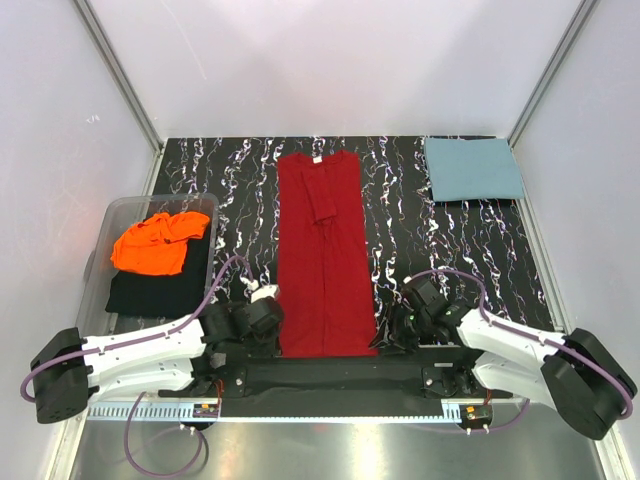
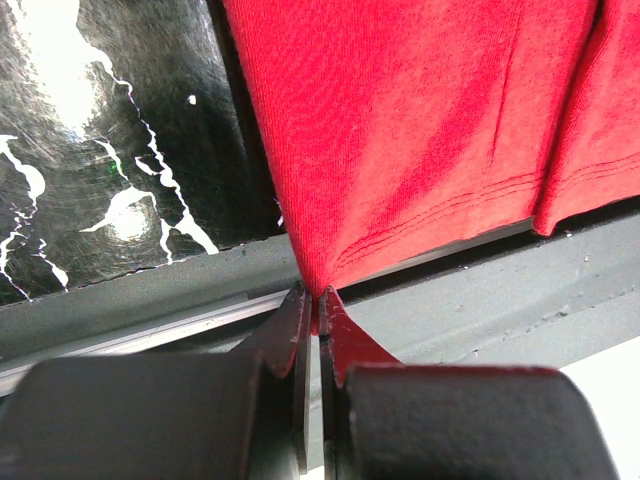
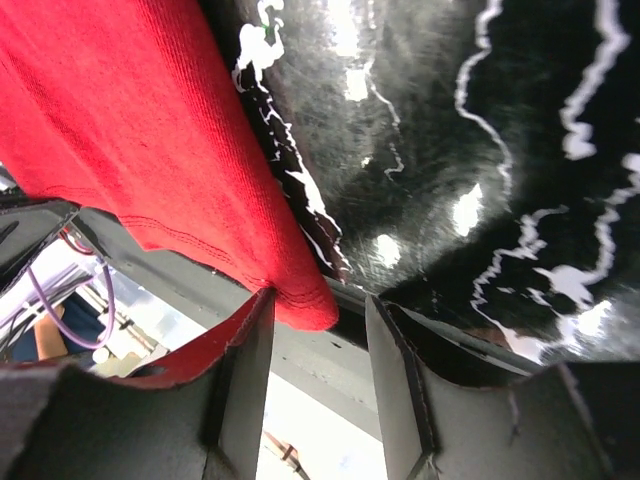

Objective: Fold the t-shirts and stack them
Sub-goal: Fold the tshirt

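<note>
My left gripper (image 2: 318, 300) is pinched tight on the near hem corner of the long, folded deep red cloth t-shirt (image 1: 325, 260), which lies on the black marbled table (image 1: 450, 250). My right gripper (image 3: 320, 300) stands half spread around the other hem corner, not clamped on it.

From high above and behind, looking down and forward over the whole black marbled table (image 1: 440, 240) with the red t-shirt (image 1: 325, 250) laid along it; far off. From the left wrist, close over the left gripper (image 2: 312, 298), facing the shirt's near left hem corner. From the right wrist, just as close over the right gripper (image 3: 320, 300), facing the near right corner. Shared across all three: that near hem and the table's front edge.
</note>
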